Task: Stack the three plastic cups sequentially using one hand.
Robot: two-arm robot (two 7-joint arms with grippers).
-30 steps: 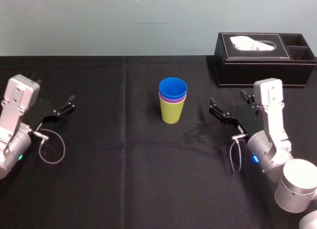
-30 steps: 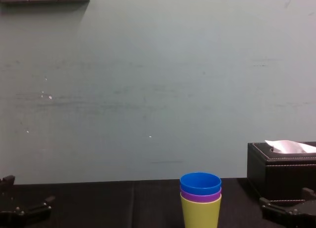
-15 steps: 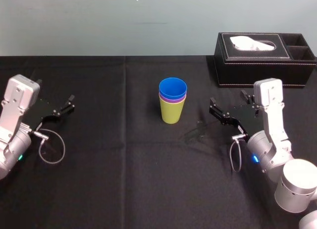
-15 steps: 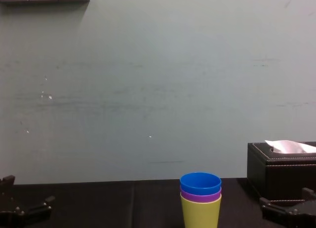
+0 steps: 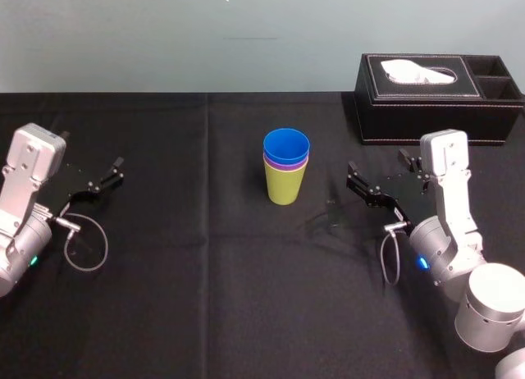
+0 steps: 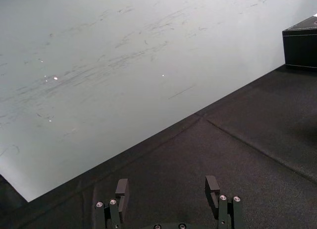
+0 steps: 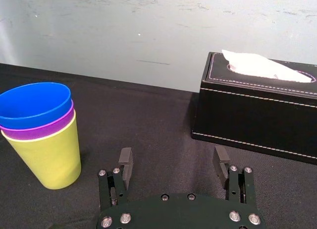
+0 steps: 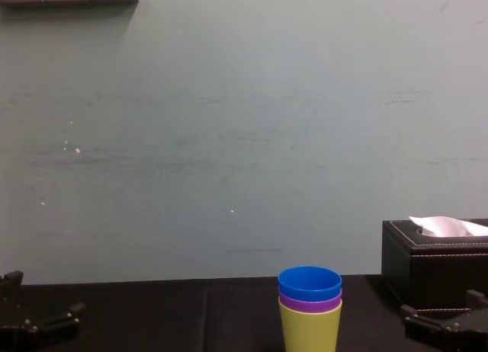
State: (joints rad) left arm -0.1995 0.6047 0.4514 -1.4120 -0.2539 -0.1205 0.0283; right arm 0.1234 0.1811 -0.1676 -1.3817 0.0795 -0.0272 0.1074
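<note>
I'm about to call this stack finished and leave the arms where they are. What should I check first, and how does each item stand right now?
1. Nesting order: blue cup sits in the purple cup, which sits in the yellow-green cup: ok.
2. Stack upright on the table: ok.
3. Right gripper open, empty, apart from the stack: ok.
4. Left gripper open, empty, far to the stack's left: ok.
5. Tissue box apart from the stack: ok.
6. Cups pressed fully home: cannot tell.
</note>
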